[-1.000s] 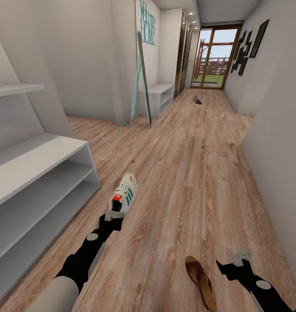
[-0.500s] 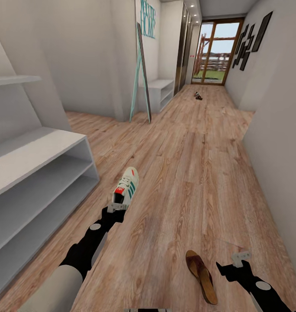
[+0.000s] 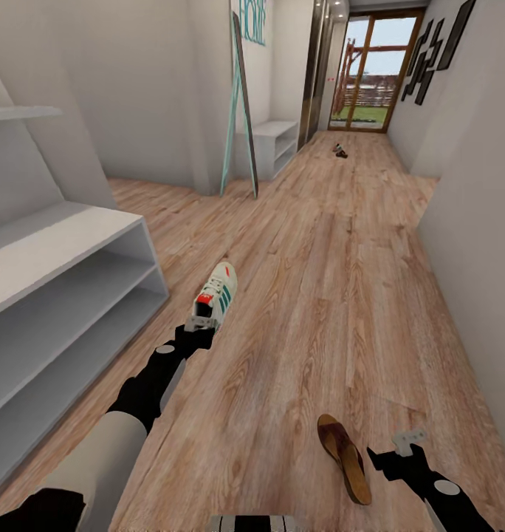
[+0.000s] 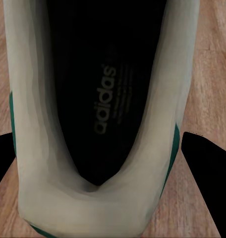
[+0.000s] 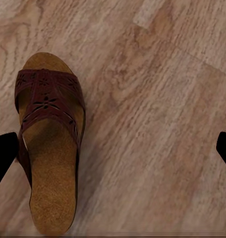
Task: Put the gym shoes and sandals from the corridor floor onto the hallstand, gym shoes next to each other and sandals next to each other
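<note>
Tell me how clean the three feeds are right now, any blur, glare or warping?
Head view: wide-angle stretch, walls lean outward, floor and sneaker sharp, far glass door bright but not blown out. Left wrist view: sneaker so close its pale rim smears soft, insole print readable. Right wrist view: sandal and planks crisp, even light, faint shadow.

Leaning mirror w/ teal frame (image 3: 240,111), low grey bench (image 3: 273,144), glass door (image 3: 372,70), wall frames (image 3: 434,48)

- Light brown wood-plank corridor floor (image 3: 319,295): white lace-up sneaker w/ green stripes (image 3: 215,295) held above it in left gripper, nr pale grey-white shoe rack (image 3: 68,281).
- Brown leather sandal w/ tan insole (image 3: 344,457) on floor, well apart from sneaker.
- Small dark item (image 3: 340,151) far down floor, too small to ID.
</note>
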### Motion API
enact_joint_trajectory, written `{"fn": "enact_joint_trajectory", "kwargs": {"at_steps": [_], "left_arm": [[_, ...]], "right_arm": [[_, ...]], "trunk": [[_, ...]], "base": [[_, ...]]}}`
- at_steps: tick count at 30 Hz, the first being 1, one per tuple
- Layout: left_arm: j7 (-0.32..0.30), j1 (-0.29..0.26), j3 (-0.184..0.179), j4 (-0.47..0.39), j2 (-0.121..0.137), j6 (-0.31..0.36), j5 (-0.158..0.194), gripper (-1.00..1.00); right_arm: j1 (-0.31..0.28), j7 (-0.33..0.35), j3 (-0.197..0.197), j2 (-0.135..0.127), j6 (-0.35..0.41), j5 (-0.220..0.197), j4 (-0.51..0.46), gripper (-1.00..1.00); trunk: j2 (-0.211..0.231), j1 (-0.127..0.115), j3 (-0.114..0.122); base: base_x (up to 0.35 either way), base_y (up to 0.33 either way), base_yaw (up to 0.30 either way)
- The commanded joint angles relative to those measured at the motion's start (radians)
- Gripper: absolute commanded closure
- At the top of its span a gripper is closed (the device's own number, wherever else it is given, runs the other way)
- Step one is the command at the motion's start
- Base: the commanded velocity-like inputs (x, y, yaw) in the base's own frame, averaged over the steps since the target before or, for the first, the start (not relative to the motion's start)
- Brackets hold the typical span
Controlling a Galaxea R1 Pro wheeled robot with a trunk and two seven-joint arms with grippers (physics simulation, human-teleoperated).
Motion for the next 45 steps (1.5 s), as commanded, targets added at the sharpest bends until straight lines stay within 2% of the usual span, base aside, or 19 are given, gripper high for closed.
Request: {"fn": "enact_joint_trajectory", "kwargs": {"at_steps": [1,20,27,32,45], "left_arm": [[-0.004,-0.007,0.001,-0.002,0.0,0.01,-0.005,1.0],[-0.008,-0.015,-0.001,-0.001,0.0,0.014,-0.005,1.0],[-0.058,-0.013,0.001,-0.001,0.001,0.014,-0.006,1.0],[-0.064,-0.009,0.001,-0.004,0.001,0.013,-0.008,1.0],[-0.06,-0.001,-0.001,-0.043,0.006,0.013,-0.011,1.0]], "right_arm": [[0.0,0.007,-0.004,0.001,0.005,0.007,-0.003,-1.0],[0.0,0.006,-0.004,0.002,0.005,0.006,-0.002,-1.0],[0.0,0.006,-0.003,0.015,0.005,0.005,-0.008,-1.0],[0.0,0.003,-0.006,0.036,0.005,0.005,-0.016,-1.0],[0.0,0.0,-0.01,0.039,0.005,0.006,-0.056,-1.0]], "trunk": [[-0.001,0.0,-0.006],[-0.005,0.009,-0.11],[-0.007,0.012,-0.146],[-0.007,0.012,-0.148],[-0.007,0.012,-0.148]], "base": [[0.0,0.0,0.0],[0.0,0.0,0.0],[0.0,0.0,0.0],[0.0,0.0,0.0],[0.005,0.0,0.0]]}}
